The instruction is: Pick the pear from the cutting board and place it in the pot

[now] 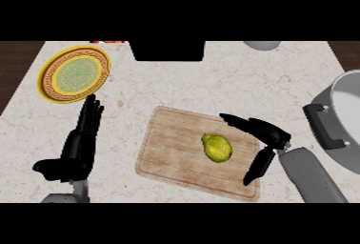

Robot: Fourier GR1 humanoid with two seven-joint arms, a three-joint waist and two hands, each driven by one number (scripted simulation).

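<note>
A yellow-green pear lies on the right half of a wooden cutting board in the middle of the counter. My right hand hovers over the board's right edge, just right of the pear, open, with fingers stretched toward the upper left and the thumb pointing down; it does not touch the pear. The grey pot stands at the right edge, a black handle facing the board. My left hand rests open at the left of the board, fingers pointing up.
A yellow plate with a green patterned centre sits at the back left. A black object stands at the back centre, and a grey round object shows partly at the back right. Dark wood borders the counter's corners.
</note>
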